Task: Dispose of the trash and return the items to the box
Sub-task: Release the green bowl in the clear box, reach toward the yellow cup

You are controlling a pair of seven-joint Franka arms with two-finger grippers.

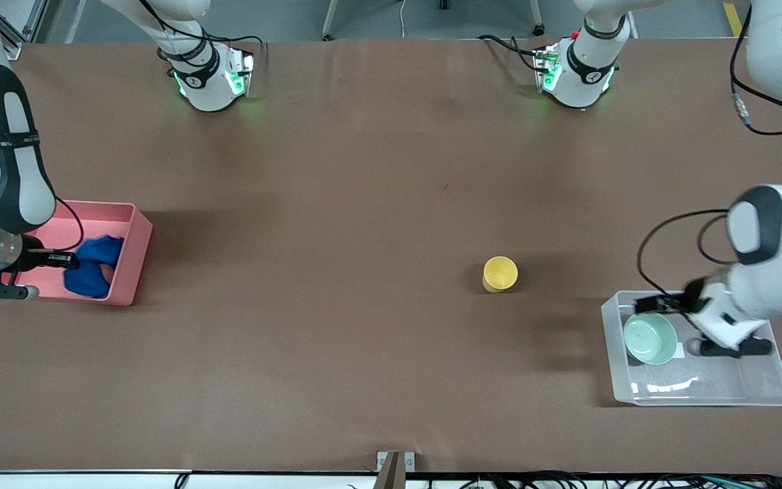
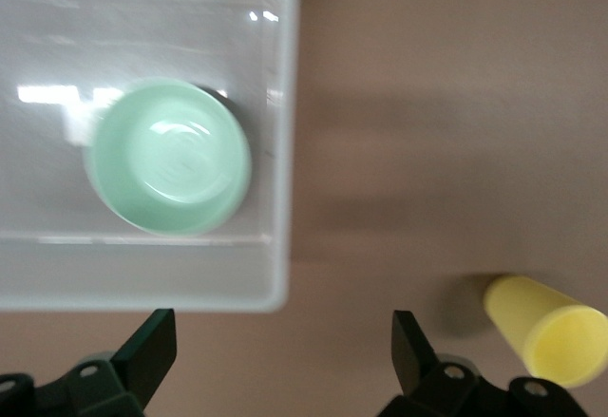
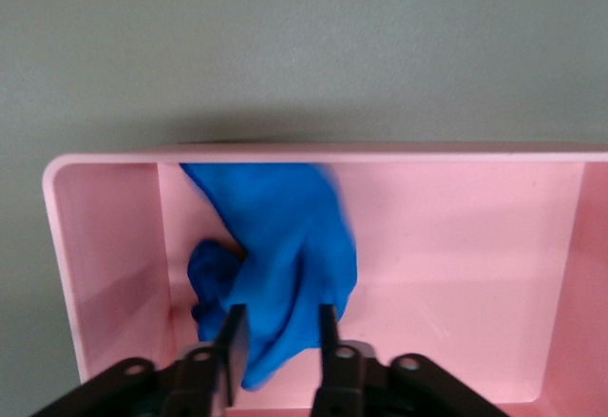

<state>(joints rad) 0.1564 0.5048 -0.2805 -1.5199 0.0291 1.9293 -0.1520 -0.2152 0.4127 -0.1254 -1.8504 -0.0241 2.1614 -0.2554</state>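
Front and wrist views of a brown tabletop [image 1: 364, 170] with two arms at work.

Right claw [image 3: 277, 336]: it hangs over the pink bin [image 1: 134, 255] at the right arm's end of the tabletop. In the right wrist view its two fingers stand close together with the blue cloth [image 3: 275, 265] let go below them; the cloth is down in the bin, its lower folds against the bin's floor and one wall. In the front view the claw [image 1: 68, 261] is largely masked by the arm's own wrist, and the arm also covers part of the bin, so that only part of the cloth [image 1: 96, 265] shows.

Left claw [image 2: 283, 341]: its fingers stand wide apart and hold nothing. Only the fingertips enter the left wrist view; between them lie bare tabletop and the edge of the clear box [image 2: 283, 151]. In the front view the claw [image 1: 656, 303] is over the rim of the box [image 1: 703, 394] on the side away from the front camera, with the wrist hiding one corner of the box.

Mint-green bowl [image 1: 650, 338]: it sits upright on the box floor, close to the wall that faces the middle of the tabletop. A white label beneath it is mostly covered.

Yellow cup [image 1: 500, 274]: it stands upright on the open tabletop, apart from the box and toward the right arm's end from it. In the left wrist view the cup [image 2: 549, 330] is partly cut by the picture's edge.
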